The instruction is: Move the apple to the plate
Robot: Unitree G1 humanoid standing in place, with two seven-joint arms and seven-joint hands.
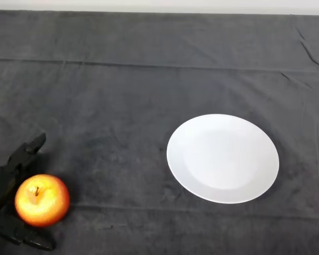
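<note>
1. Head view: the apple (42, 200) sits at the lower left of the dark cloth (122, 106), stem up, well apart from the plate (223, 158).
2. The left hand (5, 178) has its fingers open round the apple, one above and one below.
3. The white plate lies bare, right of centre.

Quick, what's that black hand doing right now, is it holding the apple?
Left hand: fingers and thumb open around the apple, one above it and one below, not yet holding it, near the table's left edge, away from the white plate.
</note>
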